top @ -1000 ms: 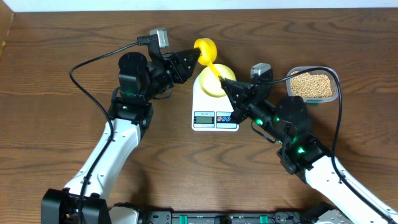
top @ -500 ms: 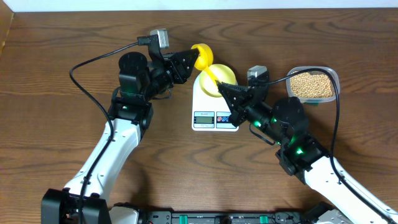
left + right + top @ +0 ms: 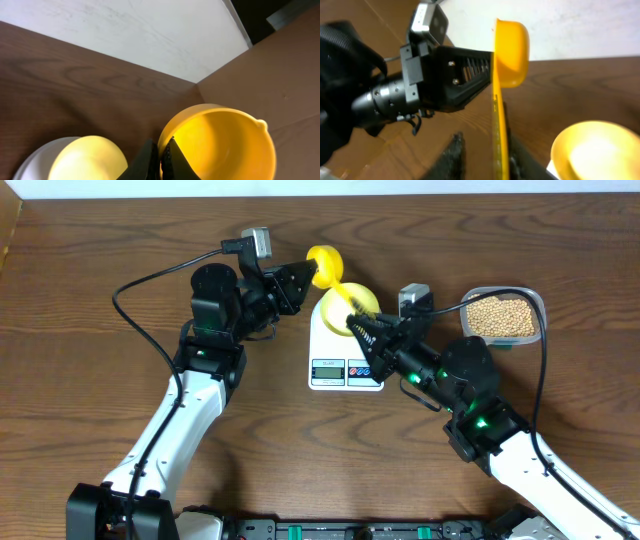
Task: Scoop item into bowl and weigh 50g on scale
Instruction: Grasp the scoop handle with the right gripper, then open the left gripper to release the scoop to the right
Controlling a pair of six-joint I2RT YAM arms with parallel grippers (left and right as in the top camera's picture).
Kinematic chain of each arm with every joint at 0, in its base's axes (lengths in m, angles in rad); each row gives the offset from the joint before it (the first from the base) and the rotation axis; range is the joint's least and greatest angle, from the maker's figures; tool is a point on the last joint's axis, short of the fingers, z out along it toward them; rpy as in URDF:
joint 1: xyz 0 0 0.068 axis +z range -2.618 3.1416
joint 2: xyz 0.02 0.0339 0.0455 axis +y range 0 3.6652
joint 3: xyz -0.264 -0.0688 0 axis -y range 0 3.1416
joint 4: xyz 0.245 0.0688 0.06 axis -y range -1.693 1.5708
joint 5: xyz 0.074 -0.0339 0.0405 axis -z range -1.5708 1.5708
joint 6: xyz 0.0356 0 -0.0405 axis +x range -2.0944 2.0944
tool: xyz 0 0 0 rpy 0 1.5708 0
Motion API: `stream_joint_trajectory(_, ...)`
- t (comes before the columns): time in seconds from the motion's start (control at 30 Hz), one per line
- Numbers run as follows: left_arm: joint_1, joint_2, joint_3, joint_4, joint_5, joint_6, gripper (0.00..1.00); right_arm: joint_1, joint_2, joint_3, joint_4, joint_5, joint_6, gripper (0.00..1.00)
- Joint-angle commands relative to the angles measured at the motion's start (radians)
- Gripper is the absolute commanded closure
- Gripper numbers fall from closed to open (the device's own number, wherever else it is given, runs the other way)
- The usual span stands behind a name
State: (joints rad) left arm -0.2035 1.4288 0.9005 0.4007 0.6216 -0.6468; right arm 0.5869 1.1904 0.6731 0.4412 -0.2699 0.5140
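Left gripper (image 3: 303, 277) clenched on cup of scoop (image 3: 327, 260), right gripper (image 3: 358, 328) spread around its handle over bowl (image 3: 366, 300) on scale (image 3: 346, 380), beans (image 3: 502, 318) in tub (image 3: 545, 322): risks dropping scoop if released too early.

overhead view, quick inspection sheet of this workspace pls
surface: brown wooden table
job's things: pale yellow bowl sits on the white scale; beans in a clear tub
clutter: nothing seen
grippers: left gripper pinches the rim of the empty yellow scoop; right gripper straddles its handle, gap on one side
cables: black cable loops beside the left arm; another by the right arm
surroundings: white wall beyond the table
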Motion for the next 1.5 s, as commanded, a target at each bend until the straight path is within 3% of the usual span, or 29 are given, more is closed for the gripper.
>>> stream_joint_trajectory(0.0,0.002,-0.011,0.02,0.005,-0.002,-0.092,0.93,0.0,-0.001,0.011,0.023,-0.012,0.043,0.45)
stream_joint_trajectory(0.03,0.002,-0.011,0.02,0.009,-0.003,-0.143,0.93,-0.009,-0.001,0.011,0.038,-0.009,0.057,0.29)
stream_joint_trajectory(0.1,0.002,-0.011,0.02,0.016,-0.005,-0.195,0.93,-0.026,-0.003,0.011,0.053,-0.009,0.078,0.25)
stream_joint_trajectory(0.27,0.002,-0.011,0.02,0.028,-0.005,-0.216,0.93,-0.078,-0.003,0.012,0.082,-0.01,0.138,0.19)
stream_joint_trajectory(0.43,0.001,-0.011,0.02,0.017,-0.002,-0.211,0.93,-0.134,-0.003,0.052,0.063,-0.092,0.192,0.2)
stream_joint_trajectory(0.53,0.002,-0.011,0.02,0.015,-0.002,-0.2,0.93,-0.156,-0.003,0.154,-0.102,-0.143,0.159,0.19)
stream_joint_trajectory(0.7,0.002,-0.011,0.02,0.016,-0.006,-0.199,0.93,-0.166,0.008,0.439,-0.593,-0.141,-0.028,0.15)
stream_joint_trajectory(0.8,0.002,-0.011,0.02,0.016,-0.006,-0.192,0.93,-0.162,0.021,0.541,-0.761,-0.169,-0.067,0.09)
stream_joint_trajectory(0.9,0.002,-0.011,0.02,0.016,-0.006,-0.19,0.93,-0.148,0.027,0.559,-0.797,-0.202,-0.067,0.01)
stream_joint_trajectory(1.1,0.001,-0.011,0.02,0.016,-0.005,-0.176,0.92,-0.097,0.051,0.551,-0.796,-0.186,-0.066,0.03)
stream_joint_trajectory(1.3,0.001,-0.011,0.02,0.015,0.002,-0.276,0.93,-0.014,0.132,0.55,-0.79,-0.028,-0.066,0.05)
stream_joint_trajectory(1.4,0.001,-0.011,0.02,0.015,0.022,-0.276,0.93,-0.013,0.148,0.55,-0.772,-0.019,-0.066,0.11)
stream_joint_trajectory(1.47,0.001,-0.011,0.02,0.015,0.021,-0.275,0.93,-0.018,0.146,0.55,-0.76,-0.02,-0.066,0.2)
